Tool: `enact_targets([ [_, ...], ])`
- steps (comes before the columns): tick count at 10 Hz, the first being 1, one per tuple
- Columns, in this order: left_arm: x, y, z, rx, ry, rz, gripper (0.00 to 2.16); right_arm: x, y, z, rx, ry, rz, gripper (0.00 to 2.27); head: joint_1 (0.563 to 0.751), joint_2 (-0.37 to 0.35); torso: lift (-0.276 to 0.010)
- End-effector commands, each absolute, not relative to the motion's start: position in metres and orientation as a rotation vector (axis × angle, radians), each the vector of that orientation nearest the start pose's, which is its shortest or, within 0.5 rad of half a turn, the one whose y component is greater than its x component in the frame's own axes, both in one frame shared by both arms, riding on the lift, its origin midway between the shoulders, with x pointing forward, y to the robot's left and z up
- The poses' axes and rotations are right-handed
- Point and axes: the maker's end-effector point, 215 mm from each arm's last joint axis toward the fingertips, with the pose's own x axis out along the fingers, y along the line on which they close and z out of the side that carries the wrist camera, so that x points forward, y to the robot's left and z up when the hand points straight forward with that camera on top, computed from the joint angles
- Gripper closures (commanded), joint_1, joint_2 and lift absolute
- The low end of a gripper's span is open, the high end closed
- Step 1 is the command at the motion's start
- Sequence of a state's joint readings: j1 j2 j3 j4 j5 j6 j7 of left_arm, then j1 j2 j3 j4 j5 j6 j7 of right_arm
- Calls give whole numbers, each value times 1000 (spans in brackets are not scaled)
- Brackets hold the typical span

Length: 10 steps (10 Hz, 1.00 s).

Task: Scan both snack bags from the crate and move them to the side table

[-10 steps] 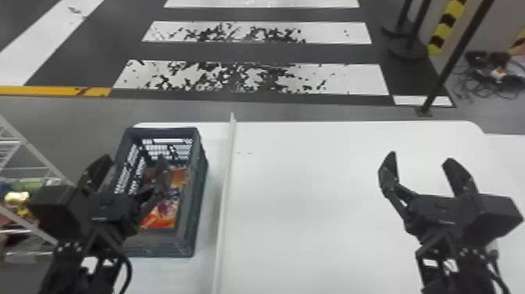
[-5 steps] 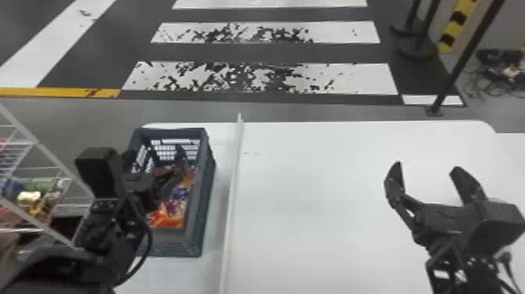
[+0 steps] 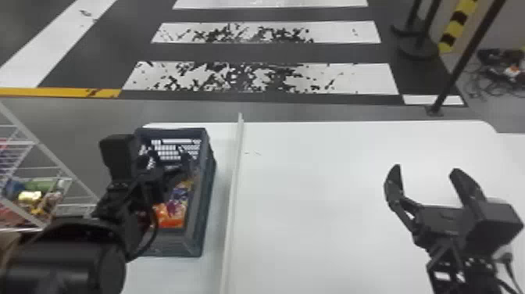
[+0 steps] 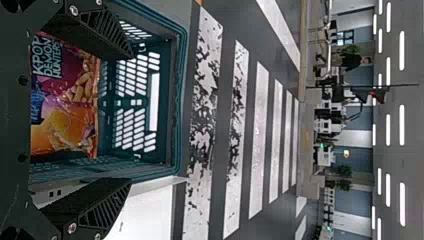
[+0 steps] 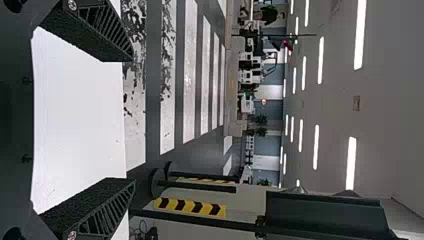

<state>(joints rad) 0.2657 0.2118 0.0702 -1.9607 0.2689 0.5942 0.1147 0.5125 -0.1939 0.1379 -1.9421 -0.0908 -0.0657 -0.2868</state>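
The dark crate [image 3: 200, 219] stands at the left of the white table, with orange and purple snack bags [image 3: 172, 211] lying inside. Over the crate's left part is my left gripper [image 3: 166, 154], open and holding nothing. In the left wrist view the snack bags [image 4: 65, 100] lie in the crate [image 4: 175, 100], beyond the spread left gripper [image 4: 131, 115]. My right gripper [image 3: 425, 170] is parked open above the right side of the table; in the right wrist view the right gripper [image 5: 134, 119] has nothing between its fingers.
A raised white strip [image 3: 233, 187] runs along the white table [image 3: 312, 195], just right of the crate. At the far left a white wire rack [image 3: 50, 152] holds colourful packages. Posts [image 3: 457, 66] stand beyond the table at the right.
My left arm has swung further over from the left, its gripper turning and shifting right over the crate. The right gripper stays open, nearly where it was. The head view has shifted slightly.
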Motion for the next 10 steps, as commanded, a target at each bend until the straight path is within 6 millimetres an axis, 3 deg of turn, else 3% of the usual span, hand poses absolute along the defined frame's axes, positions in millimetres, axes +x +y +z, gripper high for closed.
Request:
enact_targets([
  [1, 495, 319, -446, -10, 511, 93, 147, 429, -238, -390, -40, 101, -84, 63, 695, 89, -29],
  [5, 509, 323, -451, -19, 534, 105, 265, 428, -239, -395, -48, 111, -81, 63, 695, 99, -29],
  [10, 496, 341, -475, -35, 633, 127, 272, 429, -228, -404, -49, 125, -63, 63, 695, 121, -29],
])
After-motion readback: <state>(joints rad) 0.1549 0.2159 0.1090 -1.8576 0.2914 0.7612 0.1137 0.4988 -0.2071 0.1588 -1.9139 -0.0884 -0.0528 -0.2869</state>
